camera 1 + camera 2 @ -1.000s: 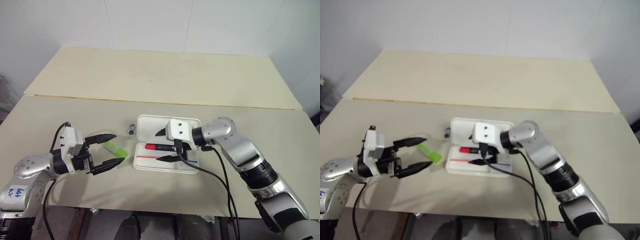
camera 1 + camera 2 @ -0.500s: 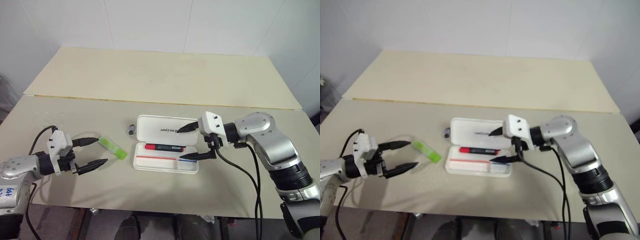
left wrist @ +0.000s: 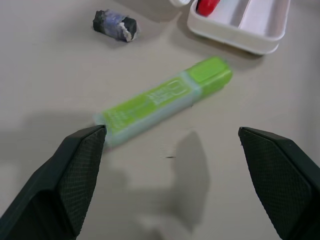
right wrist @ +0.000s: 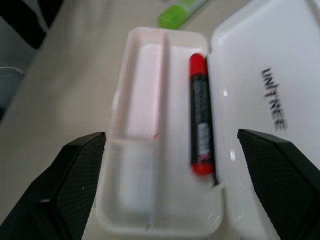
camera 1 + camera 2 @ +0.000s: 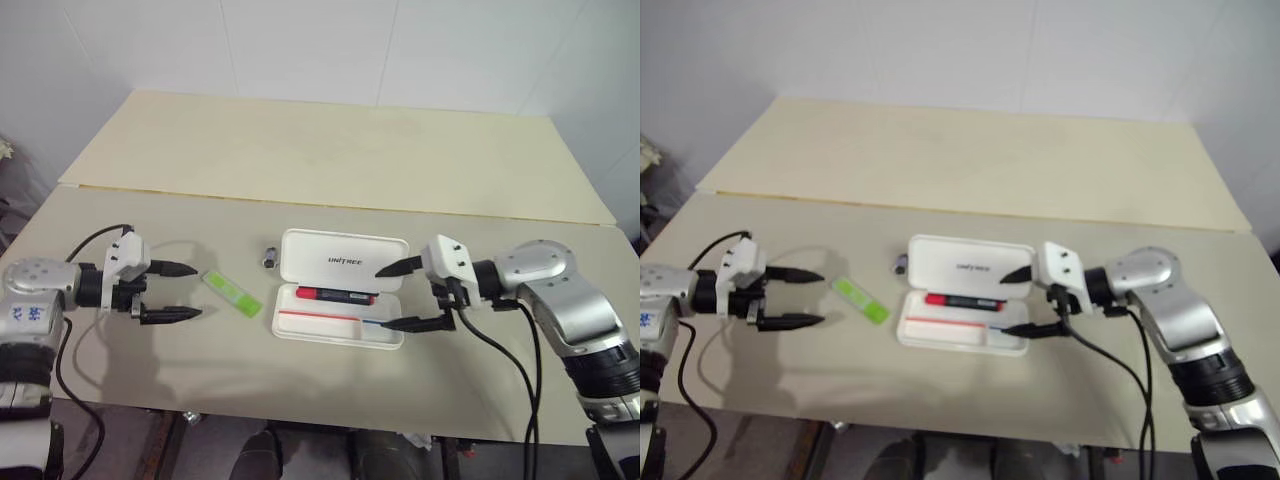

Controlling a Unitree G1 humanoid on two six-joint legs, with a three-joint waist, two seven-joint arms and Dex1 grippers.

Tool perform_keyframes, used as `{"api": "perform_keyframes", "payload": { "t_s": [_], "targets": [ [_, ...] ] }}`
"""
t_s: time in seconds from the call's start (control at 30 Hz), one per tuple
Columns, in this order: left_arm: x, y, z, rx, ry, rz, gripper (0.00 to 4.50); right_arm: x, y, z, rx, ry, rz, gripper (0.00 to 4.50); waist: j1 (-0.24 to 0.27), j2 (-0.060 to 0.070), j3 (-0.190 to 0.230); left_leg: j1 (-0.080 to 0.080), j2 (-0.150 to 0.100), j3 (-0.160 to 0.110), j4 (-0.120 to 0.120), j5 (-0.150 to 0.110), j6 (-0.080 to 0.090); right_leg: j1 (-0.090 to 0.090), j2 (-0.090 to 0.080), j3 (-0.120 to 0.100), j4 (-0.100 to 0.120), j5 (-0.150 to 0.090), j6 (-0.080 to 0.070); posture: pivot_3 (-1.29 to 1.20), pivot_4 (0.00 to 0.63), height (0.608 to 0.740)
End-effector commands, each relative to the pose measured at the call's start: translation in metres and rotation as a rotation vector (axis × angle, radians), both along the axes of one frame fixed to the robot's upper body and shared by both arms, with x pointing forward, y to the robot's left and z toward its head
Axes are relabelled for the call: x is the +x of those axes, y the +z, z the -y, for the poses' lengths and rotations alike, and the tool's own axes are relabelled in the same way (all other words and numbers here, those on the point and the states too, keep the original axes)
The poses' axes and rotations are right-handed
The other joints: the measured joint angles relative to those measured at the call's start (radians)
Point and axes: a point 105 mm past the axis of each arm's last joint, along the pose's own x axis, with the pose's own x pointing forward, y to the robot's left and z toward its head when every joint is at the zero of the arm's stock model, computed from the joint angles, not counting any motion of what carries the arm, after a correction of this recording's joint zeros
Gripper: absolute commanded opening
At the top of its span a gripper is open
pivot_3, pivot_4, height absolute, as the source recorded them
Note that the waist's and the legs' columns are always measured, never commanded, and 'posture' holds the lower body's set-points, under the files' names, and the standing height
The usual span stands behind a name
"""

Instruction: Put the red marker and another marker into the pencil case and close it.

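White hard rectangular pencil case (image 5: 341, 300) with rounded corners: lying open near the front edge of the beige tabletop (image 5: 330, 160), about midway along it. Lid, marked "UNITREE" in dark letters, folded back flat toward the far edge; tray toward the front edge.

Slim red-and-black marker (image 5: 335, 295): resting inside the tray, in the compartment next to the hinge, parallel to the front edge.

Short flat lime-green marker (image 5: 232, 293): lying on the tabletop, outside the case, just beside its left end, at a slant.

Small grey-black eraser (image 5: 268, 257): on the tabletop near the lid's left far corner.

Left gripper (image 5: 178, 291): fingers spread wide, empty, just left of the green marker, apart from it.

Right gripper (image 5: 399, 295): fingers spread wide, empty, at the right end of the case, pointing toward it.
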Motion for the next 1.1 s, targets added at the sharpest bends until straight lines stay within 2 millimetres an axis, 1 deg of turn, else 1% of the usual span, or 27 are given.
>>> {"api": "perform_keyframes", "payload": {
  "t_s": [0.03,0.13,0.27,0.57,0.67,0.77,0.87,0.9,1.03,1.07,1.1],
  "targets": [
    [0.003,0.002,-0.001,0.051,-0.061,-0.01,4.5,-0.01,0.011,0.006,0.029,0.018,0.042,4.47,-0.003,0.0,0.0,0.0,0.001,0.0,0.0,0.0,0.0,0.0,0.001,0.0,0.0,0.0,0.0,0.0,0.15,0.74],
    [0.006,0.0,0.004,0.08,-0.11,-0.02,4.5,-0.007,0.009,0.008,0.038,-0.016,0.047,4.47,-0.007,0.0,0.0,0.0,0.001,0.0,0.001,0.0,0.0,0.0,0.001,0.0,0.002,0.0,0.0,0.0,0.15,0.74],
    [0.015,-0.004,0.014,0.13,-0.163,-0.038,4.5,-0.005,0.006,0.006,0.046,-0.055,0.057,4.47,-0.007,0.0,0.0,0.0,0.0,-0.001,0.005,0.0,0.0,0.0,0.001,0.0,0.004,0.0,0.0,0.0,0.15,0.74],
    [0.03,-0.013,0.029,0.191,-0.188,-0.089,4.5,-0.006,0.003,0.008,0.044,-0.1,0.065,4.47,-0.003,0.0,0.0,-0.001,0.0,-0.001,0.007,0.0,0.0,0.001,0.001,0.0,0.004,0.0,0.001,0.0,0.15,0.74],
    [0.03,-0.017,0.033,0.218,-0.214,-0.11,4.5,-0.007,0.003,0.008,0.044,-0.113,0.071,4.47,0.001,0.0,0.0,-0.001,0.0,-0.001,0.007,0.0,0.0,0.001,0.001,0.0,0.004,0.0,0.001,0.0,0.15,0.74],
    [0.029,-0.019,0.035,0.23,-0.234,-0.109,3.92,-0.007,0.004,0.008,0.047,-0.124,0.077,4.5,0.003,0.0,0.0,0.0,0.0,-0.001,0.008,0.0,0.0,0.001,0.001,0.0,0.005,0.0,0.001,0.0,0.15,0.74],
    [0.031,-0.02,0.037,0.243,-0.239,-0.086,2.93,-0.006,0.004,0.009,0.047,-0.135,0.082,4.5,0.004,0.0,0.0,0.0,0.0,-0.001,0.009,0.0,0.0,0.002,0.001,0.0,0.005,0.0,0.001,0.0,0.15,0.74],
    [0.031,-0.02,0.036,0.248,-0.238,-0.08,2.65,-0.006,0.004,0.01,0.047,-0.138,0.083,4.5,0.004,0.0,0.0,0.0,0.0,-0.001,0.009,0.0,0.0,0.002,0.001,0.0,0.005,0.0,0.001,0.0,0.15,0.74],
    [0.031,-0.02,0.033,0.27,-0.233,-0.064,1.3,-0.005,0.004,0.014,0.045,-0.143,0.085,4.5,0.004,0.0,0.0,0.0,0.0,-0.001,0.01,0.0,0.001,0.002,0.001,0.0,0.005,0.001,0.002,0.0,0.15,0.74],
    [0.032,-0.018,0.032,0.264,-0.224,-0.05,1.08,-0.005,0.004,0.017,0.043,-0.148,0.087,4.5,0.004,0.0,0.0,0.0,0.0,-0.001,0.01,0.0,0.001,0.003,0.001,0.0,0.005,0.001,0.002,0.0,0.15,0.74],
    [0.033,-0.016,0.03,0.259,-0.214,-0.034,1.07,-0.004,0.005,0.021,0.04,-0.153,0.091,4.5,0.004,0.0,0.0,0.0,0.0,-0.001,0.01,0.0,0.001,0.003,0.001,0.0,0.005,0.001,0.002,0.0,0.15,0.74]
  ]
}}
